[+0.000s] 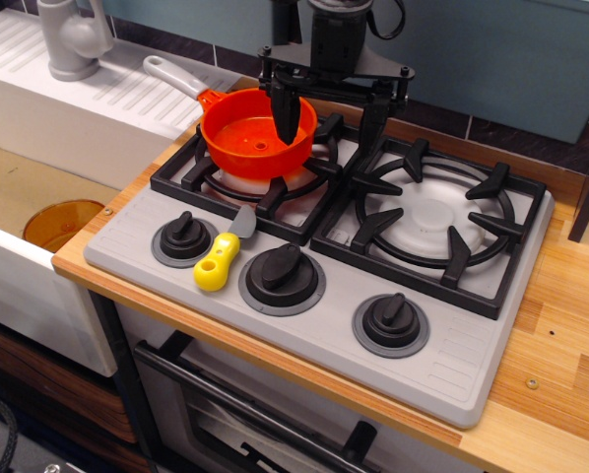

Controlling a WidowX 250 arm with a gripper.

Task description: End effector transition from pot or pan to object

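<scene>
The yellow-handled toy utensil (219,258) lay flat on the grey stove panel (452,379), between the first knob (183,237) and the second knob (283,274), just beside both. Its long axis ran on a diagonal, the chunky yellow end toward the front edge and the short grey blade pointing back and to the right, its tip almost at the left burner grate (181,177). Behind it the orange saucepan (257,131) sat on that grate, its pale handle reaching back-left toward the sink basin (88,94). The gripper (329,110) hung over the pan's right rim, fingers spread wide, one down inside the pan, the other outside it, holding nothing. To my eye the pan was set down, and the move across and down to the utensil was all yet to come.
</scene>
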